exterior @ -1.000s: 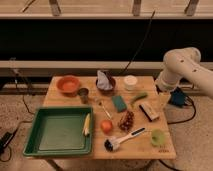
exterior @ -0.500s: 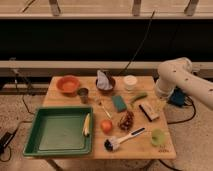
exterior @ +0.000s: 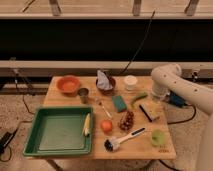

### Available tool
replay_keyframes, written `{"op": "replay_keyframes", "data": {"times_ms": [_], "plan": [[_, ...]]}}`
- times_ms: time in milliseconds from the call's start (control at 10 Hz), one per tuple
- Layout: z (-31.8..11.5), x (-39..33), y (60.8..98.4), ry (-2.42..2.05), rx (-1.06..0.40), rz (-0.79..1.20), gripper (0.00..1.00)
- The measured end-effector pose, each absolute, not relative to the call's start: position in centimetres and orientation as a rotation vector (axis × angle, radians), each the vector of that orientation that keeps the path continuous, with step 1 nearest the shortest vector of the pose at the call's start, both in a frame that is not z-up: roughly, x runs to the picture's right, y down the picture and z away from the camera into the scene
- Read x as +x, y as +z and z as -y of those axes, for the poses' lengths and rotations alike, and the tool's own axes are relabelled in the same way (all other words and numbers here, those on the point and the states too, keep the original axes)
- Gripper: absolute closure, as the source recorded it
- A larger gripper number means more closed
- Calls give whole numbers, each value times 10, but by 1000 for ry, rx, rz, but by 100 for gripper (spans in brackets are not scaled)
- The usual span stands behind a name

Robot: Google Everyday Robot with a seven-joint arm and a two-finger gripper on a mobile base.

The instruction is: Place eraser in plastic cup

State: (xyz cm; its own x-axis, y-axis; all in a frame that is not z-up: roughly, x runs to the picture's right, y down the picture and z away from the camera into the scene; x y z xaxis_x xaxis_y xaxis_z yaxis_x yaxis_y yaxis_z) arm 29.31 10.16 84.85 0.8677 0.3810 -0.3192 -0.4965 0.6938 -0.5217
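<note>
The eraser [exterior: 148, 112], an oblong block with a pale top and dark base, lies on the wooden table [exterior: 65, 100] at the right, between the grapes and the table's right edge. The light-green plastic cup [exterior: 158, 137] stands upright near the front right corner, a little in front of the eraser. My white arm reaches in from the right. Its gripper [exterior: 159, 96] hangs over the table's right edge, just behind and to the right of the eraser and apart from it.
A green tray [exterior: 50, 145] holding a yellow item fills the front left. An orange bowl [exterior: 68, 84], dark metal cup [exterior: 83, 93], bowl with cloth [exterior: 105, 82] and white tub [exterior: 131, 81] line the back. Teal sponge [exterior: 119, 103], grapes [exterior: 127, 120], orange fruit [exterior: 106, 126] and brush [exterior: 122, 139] sit mid-table.
My arm has moved lower, bringing the gripper down at the table's right edge near the eraser. The objects have not moved.
</note>
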Motion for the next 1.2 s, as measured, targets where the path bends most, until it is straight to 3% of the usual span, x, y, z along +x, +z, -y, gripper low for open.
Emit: {"op": "replay_keyframes", "data": {"times_ms": [1200], "plan": [[-123, 276, 890, 773, -742, -267, 20]]}}
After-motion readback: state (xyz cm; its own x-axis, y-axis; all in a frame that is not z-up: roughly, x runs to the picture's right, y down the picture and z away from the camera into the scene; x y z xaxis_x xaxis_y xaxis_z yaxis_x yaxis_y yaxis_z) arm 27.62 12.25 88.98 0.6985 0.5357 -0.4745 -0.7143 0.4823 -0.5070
